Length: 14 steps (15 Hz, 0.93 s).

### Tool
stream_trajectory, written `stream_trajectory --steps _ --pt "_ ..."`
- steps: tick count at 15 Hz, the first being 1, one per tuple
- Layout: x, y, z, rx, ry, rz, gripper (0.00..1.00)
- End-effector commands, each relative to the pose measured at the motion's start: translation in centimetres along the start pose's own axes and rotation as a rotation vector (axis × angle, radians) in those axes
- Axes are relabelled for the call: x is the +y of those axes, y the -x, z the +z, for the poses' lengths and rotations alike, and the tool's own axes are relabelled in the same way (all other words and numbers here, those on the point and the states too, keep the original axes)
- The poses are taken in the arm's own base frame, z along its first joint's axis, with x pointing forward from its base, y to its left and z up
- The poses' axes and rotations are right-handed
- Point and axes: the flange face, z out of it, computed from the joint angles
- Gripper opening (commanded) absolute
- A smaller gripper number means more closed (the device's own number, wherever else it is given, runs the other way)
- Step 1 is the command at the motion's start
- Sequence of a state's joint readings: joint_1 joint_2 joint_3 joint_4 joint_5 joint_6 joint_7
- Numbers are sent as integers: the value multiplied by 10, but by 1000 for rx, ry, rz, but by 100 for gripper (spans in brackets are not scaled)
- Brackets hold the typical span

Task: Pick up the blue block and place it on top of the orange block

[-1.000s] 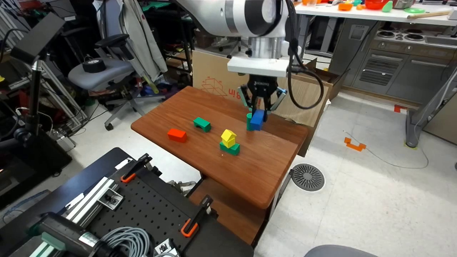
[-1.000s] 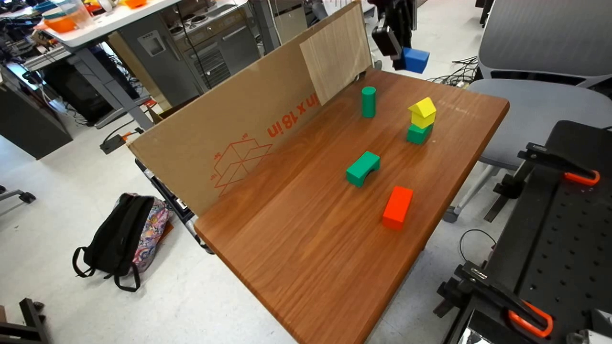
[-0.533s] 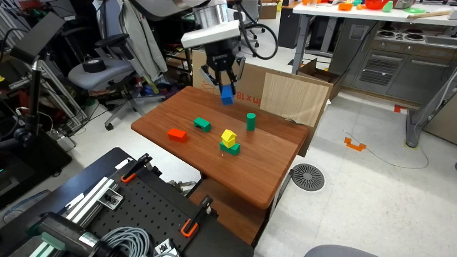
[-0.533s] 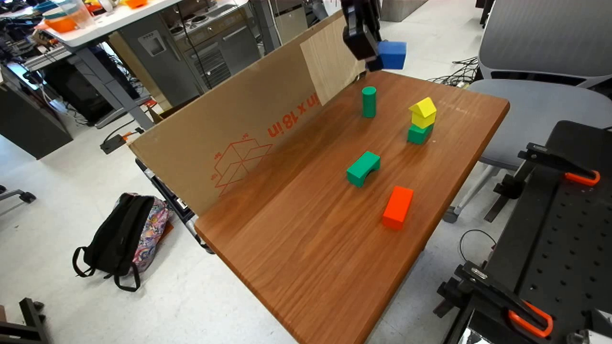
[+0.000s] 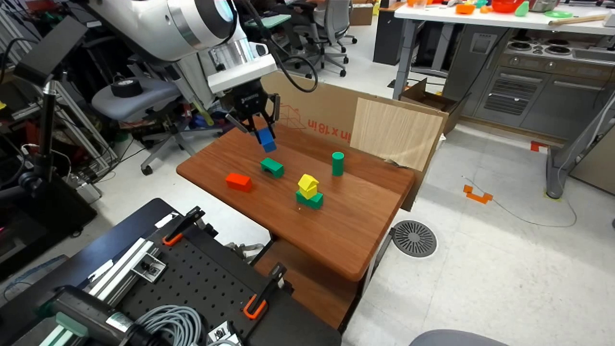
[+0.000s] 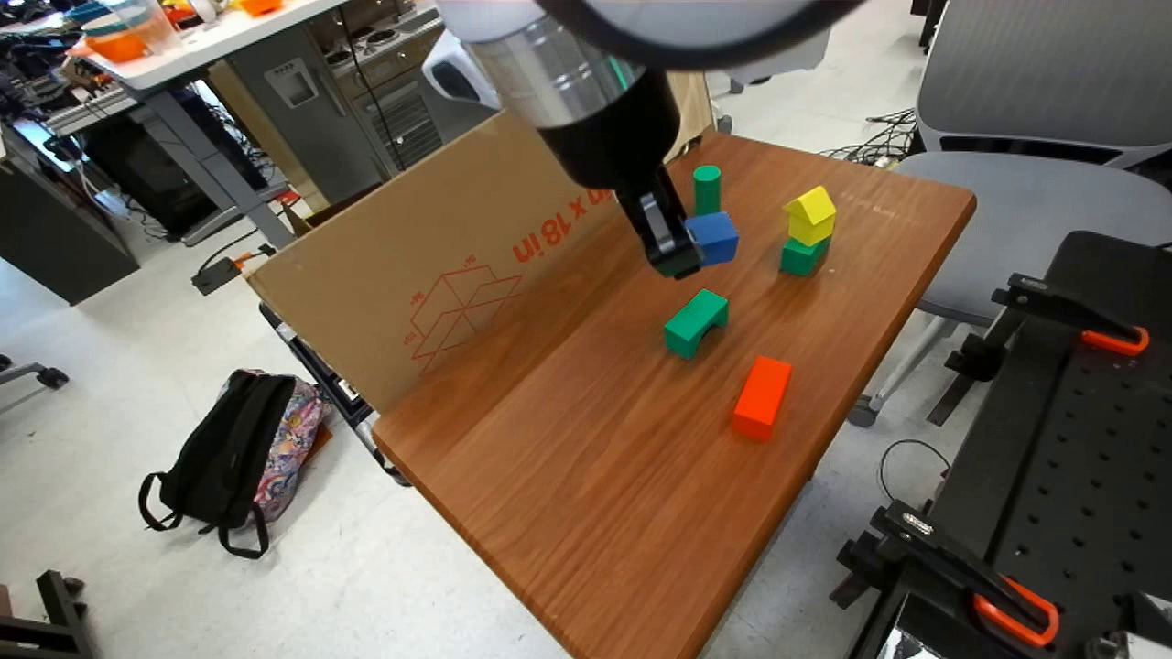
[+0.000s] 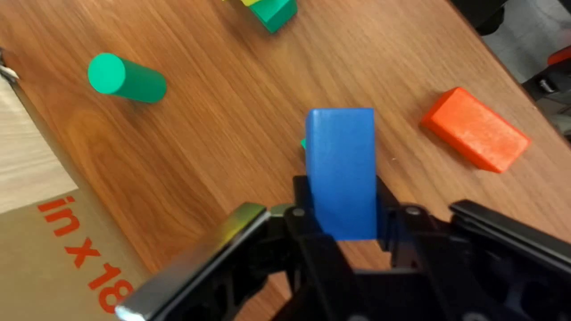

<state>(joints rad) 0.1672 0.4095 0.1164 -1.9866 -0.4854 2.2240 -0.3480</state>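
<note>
My gripper (image 7: 342, 191) is shut on the blue block (image 7: 342, 156) and holds it in the air, with a finger on each side of it. In an exterior view the gripper (image 5: 262, 129) tilts and the blue block (image 5: 267, 140) hangs above the table. The blue block (image 6: 716, 240) also shows in an exterior view beside the dark fingertip. The orange block (image 5: 239, 182) lies flat on the table near its edge; it also shows in an exterior view (image 6: 762, 397). In the wrist view the orange block (image 7: 479, 131) lies to the right of the blue block, apart from it.
A green arch block (image 6: 696, 323) stands between the held block and the orange block. A green cylinder (image 5: 338, 164) stands upright. A yellow stack (image 5: 307, 186) sits on a green block (image 5: 310, 200). A cardboard panel (image 6: 476, 265) stands along one table side.
The arm has carried the blue block from near the green cylinder across the table toward the side with the green arch and the orange block. The gripper has tilted. The other blocks have not moved.
</note>
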Motion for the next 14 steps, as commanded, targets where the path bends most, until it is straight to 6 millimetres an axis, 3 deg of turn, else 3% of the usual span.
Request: stream_trajectory --steps 1,9,10,14 --pt "-18 -1 7 4 30 -133 8" --pt "-27 1 16 -19 43 -337 8" --pt "-51 30 13 -6 53 -359 8" --pt "-88 56 22 47 34 -488 8"
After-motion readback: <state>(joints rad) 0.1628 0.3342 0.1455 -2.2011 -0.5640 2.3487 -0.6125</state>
